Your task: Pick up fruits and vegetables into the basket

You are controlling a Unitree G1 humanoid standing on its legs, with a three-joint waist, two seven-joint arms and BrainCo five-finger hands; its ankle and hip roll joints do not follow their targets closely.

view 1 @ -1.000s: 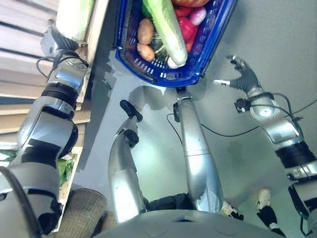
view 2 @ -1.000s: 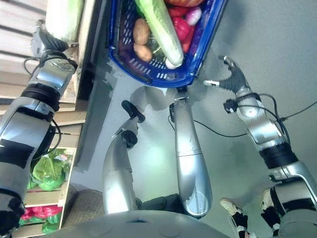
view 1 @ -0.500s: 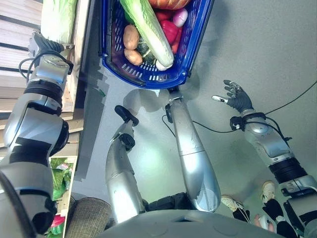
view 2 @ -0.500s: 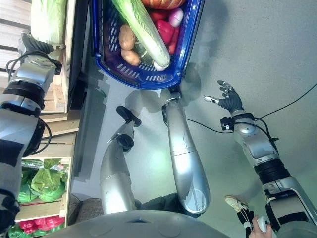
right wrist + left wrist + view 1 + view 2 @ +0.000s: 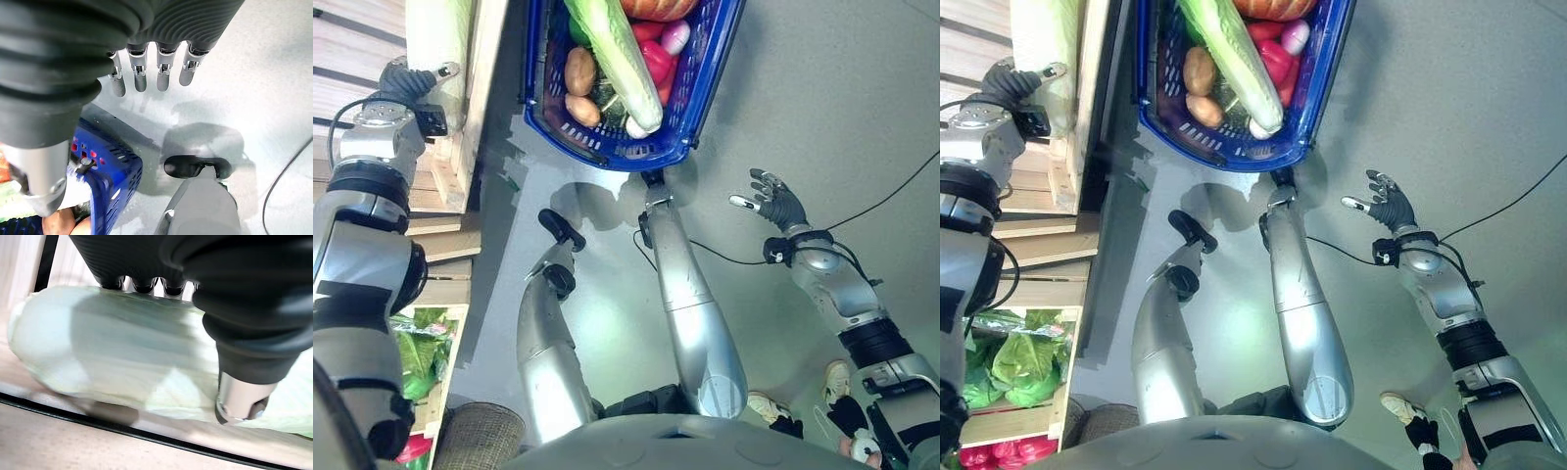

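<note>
- A blue basket sits on the grey floor ahead of the robot, its slotted walls holding a mixed load.
- A long pale-green cabbage lies slantwise across the top of the load, white stem end toward the near rim.
- Two brown potatoes rest beside it against the left wall; red peppers and a pink-and-white radish sit on its other side, with an orange pumpkin at the far end.
- The left hand reaches into a wooden crate standing just left of the basket.
- There it lies on a second cabbage, pale green with white ribs, on its side in the crate; the thumb lies over its top and the fingers reach down its left side. Whether they clamp it cannot be told.
- The right hand hangs over bare floor right of the basket, fingers straight and apart, holding nothing.
- Leafy greens fill a lower crate at the left.
</note>
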